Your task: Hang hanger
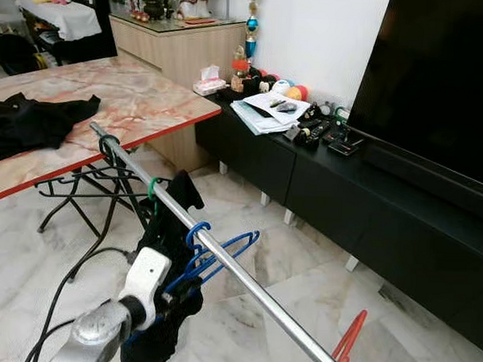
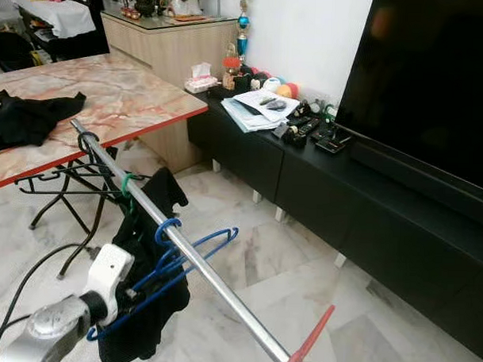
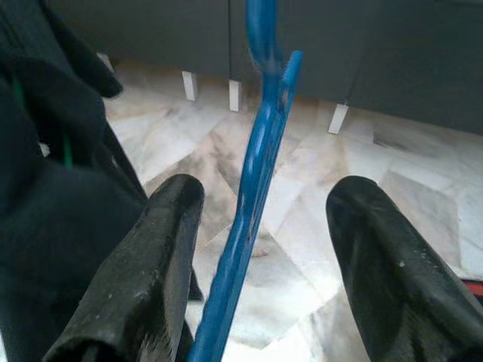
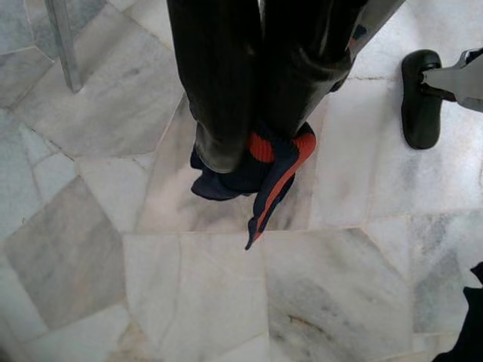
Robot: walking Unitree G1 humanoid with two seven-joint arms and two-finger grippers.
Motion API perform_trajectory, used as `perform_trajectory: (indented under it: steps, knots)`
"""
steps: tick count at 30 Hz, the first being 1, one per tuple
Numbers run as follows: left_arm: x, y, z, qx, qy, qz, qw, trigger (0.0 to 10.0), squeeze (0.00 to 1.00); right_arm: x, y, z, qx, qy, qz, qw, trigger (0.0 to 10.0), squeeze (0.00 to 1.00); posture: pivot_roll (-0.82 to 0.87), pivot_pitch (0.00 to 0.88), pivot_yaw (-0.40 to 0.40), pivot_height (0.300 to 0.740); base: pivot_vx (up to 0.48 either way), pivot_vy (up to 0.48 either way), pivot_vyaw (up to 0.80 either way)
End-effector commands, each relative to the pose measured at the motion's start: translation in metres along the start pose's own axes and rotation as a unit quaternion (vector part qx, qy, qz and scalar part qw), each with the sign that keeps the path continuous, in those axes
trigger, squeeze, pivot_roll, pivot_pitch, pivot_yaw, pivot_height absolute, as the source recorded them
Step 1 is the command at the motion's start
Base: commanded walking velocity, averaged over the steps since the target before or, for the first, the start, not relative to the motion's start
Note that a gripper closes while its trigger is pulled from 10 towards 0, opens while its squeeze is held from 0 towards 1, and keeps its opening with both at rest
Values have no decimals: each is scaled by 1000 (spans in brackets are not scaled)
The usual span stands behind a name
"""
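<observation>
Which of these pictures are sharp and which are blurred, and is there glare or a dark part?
Both eye views are sharp and evenly lit; the television is a dark mass. In the left wrist view the blue hanger and fingers are soft, too close. The right wrist view is sharp on the floor, its fingers dark.

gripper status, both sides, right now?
Left gripper: open, jaws apart on either side of the blue hanger hooked on the rail, not clamped.
Right gripper: shut on a red and navy cloth.

Rail (image 1: 246,280) crowded — black garment (image 1: 167,226), blue hanger (image 1: 215,255) alongside.
</observation>
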State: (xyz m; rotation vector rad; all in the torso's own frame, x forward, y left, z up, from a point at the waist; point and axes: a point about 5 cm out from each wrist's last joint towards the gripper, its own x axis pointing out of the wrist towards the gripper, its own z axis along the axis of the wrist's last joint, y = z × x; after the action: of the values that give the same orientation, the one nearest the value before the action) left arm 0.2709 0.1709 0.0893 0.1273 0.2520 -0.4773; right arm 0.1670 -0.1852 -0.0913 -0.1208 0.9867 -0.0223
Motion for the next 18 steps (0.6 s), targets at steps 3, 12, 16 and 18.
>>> perform_trajectory:
  steps: [3, 12, 16, 18]
  knots:
    - [9, 5, 8, 20, -4, -7, 1000, 10000, 0, 0, -1, 1, -2, -2, 0, 1000, 10000, 0, 67, 0, -21, 740, 0, 0, 0]
    - [19, 14, 7, 24, 4, 14, 1000, 10000, 0, 0, 0, 2, -7, -2, 2, 1000, 10000, 0, 63, 0, -22, 740, 0, 0, 0]
    - [24, 17, 5, 19, 13, 31, 999, 10000, 0, 0, 0, 2, -10, -2, 3, 1000, 10000, 0, 64, 0, -24, 740, 0, 0, 0]
    - [25, 17, 4, 10, 15, 25, 1000, 10000, 0, 0, 0, 2, -11, -2, 4, 1000, 10000, 0, 63, 0, -23, 740, 0, 0, 0]
